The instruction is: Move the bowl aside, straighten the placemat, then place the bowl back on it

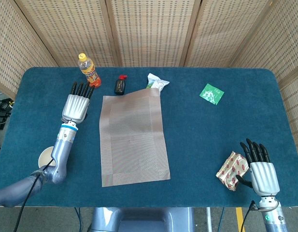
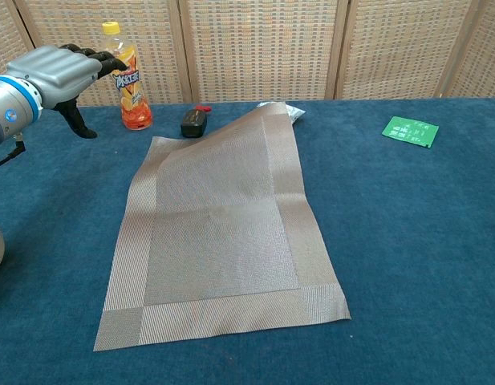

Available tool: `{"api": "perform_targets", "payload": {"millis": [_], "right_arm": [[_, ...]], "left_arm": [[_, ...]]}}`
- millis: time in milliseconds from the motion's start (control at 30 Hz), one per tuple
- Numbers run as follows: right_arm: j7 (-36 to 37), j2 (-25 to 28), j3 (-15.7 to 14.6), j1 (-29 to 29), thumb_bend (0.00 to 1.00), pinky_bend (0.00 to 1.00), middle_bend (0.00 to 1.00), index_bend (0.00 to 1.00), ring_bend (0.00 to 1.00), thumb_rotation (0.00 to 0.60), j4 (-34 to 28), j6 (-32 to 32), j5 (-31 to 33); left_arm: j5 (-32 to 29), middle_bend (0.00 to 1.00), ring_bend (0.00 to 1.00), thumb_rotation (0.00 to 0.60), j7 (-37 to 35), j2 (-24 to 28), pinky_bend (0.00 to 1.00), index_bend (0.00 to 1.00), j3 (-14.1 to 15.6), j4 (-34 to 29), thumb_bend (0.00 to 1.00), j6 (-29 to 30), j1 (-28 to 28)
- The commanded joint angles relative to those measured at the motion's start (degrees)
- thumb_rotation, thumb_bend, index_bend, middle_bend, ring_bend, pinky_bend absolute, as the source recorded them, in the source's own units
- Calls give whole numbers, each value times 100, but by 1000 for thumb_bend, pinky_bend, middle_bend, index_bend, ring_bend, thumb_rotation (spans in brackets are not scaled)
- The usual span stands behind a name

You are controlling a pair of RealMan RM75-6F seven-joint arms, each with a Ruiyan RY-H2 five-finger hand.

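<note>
The placemat [image 1: 133, 139] lies unfolded, its far edge overlapping a snack bag [image 1: 157, 82]. The left hand [image 1: 77, 104] hovers empty with fingers [image 1: 82, 89] spread, bare counter [image 1: 211, 140] separating them from the mat. The right hand [image 1: 260, 166] is open beside a wrapper [image 1: 232, 169].

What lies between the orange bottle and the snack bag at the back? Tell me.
In the head view, a small black bottle with a red cap lies between the orange bottle and the snack bag; the placemat's far corner reaches the bag.
</note>
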Motion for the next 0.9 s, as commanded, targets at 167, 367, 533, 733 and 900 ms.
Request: {"api": "perform_targets", "payload": {"millis": [167, 367, 533, 733, 900], "right_arm": [[-35, -2, -83, -3, 101, 0, 0, 24, 0, 600, -20, 15, -108], [-7, 12, -186, 1, 100, 0, 0, 24, 0, 600, -31, 6, -246], [-7, -12, -272, 10, 101, 0, 0, 24, 0, 600, -28, -7, -372], [61, -3, -289, 44, 84, 0, 0, 24, 0, 600, 2, -61, -388], [164, 9, -314, 68, 19, 0, 0, 24, 0, 600, 36, -34, -494]], "left_arm": [[376, 0, 0, 600, -406, 348, 0, 0, 330, -397, 176, 401, 191], [997, 0, 0, 600, -847, 997, 0, 0, 777, -1378, 174, 1123, 715], [1472, 0, 0, 600, -1119, 1562, 0, 0, 1227, -2202, 158, 1860, 1330], [1693, 0, 0, 600, -1735, 2176, 0, 0, 1708, -2758, 105, 2435, 2067], [1898, 0, 0, 600, -2001, 2284, 0, 0, 2071, -2762, 103, 2873, 2572]]}}
